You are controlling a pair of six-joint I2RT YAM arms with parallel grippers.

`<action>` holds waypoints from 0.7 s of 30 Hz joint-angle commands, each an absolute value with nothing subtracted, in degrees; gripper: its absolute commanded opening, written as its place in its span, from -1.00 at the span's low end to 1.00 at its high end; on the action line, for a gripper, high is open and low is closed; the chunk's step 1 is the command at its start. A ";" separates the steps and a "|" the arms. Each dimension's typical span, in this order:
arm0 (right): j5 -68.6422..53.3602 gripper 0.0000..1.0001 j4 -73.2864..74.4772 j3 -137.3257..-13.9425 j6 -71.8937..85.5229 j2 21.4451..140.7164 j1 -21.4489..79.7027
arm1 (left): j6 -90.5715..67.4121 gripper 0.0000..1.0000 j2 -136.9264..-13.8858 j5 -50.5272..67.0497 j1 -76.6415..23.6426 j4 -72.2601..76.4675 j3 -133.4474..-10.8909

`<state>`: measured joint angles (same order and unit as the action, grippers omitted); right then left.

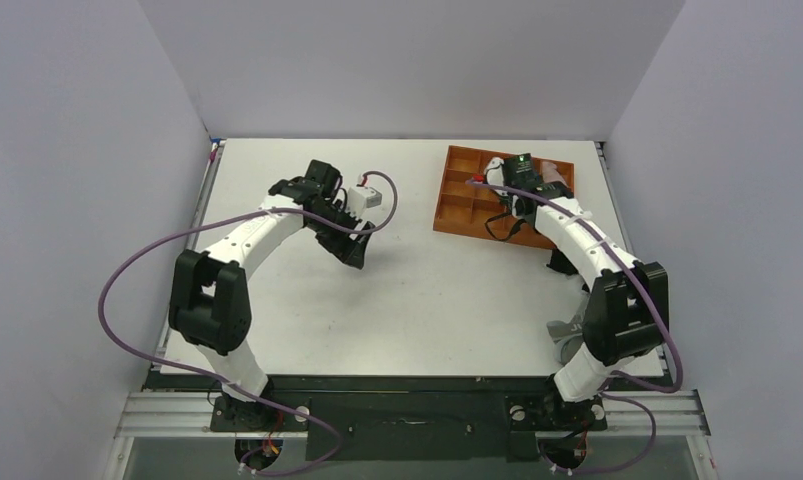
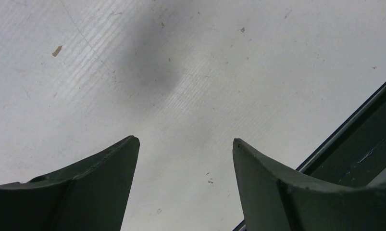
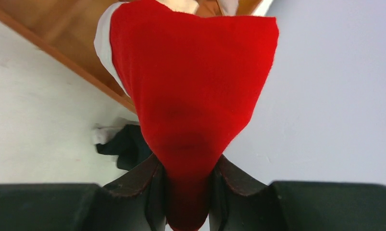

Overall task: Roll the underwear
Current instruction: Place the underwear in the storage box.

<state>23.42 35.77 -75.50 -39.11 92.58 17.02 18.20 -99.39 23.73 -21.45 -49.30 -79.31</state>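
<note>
The underwear (image 3: 191, 72) is bright red with a white trim at its upper left edge. It hangs bunched from my right gripper (image 3: 188, 161), whose jaws are shut on its narrow end. In the top view my right gripper (image 1: 517, 180) is over the orange tray (image 1: 457, 200), and the underwear is hidden under the gripper. My left gripper (image 1: 355, 252) is open and empty, low over the bare white table left of centre. The left wrist view shows its gripper (image 2: 186, 140) with only table between the fingers.
The orange compartment tray (image 3: 61, 29) lies at the back right of the table. A black garment (image 3: 126, 144) lies on the table beside it, partly hidden by the underwear. A grey garment (image 1: 565, 332) lies near the right arm's elbow. Grey walls enclose three sides.
</note>
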 commanded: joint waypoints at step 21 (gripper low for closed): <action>39.85 -1.00 21.49 -69.39 -50.02 101.51 6.20 | 16.35 0.38 -95.40 22.32 -21.19 -47.21 -80.18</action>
<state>35.07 24.47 -68.69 -48.69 99.57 6.35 16.91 -96.23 21.82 -21.39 -48.77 -79.05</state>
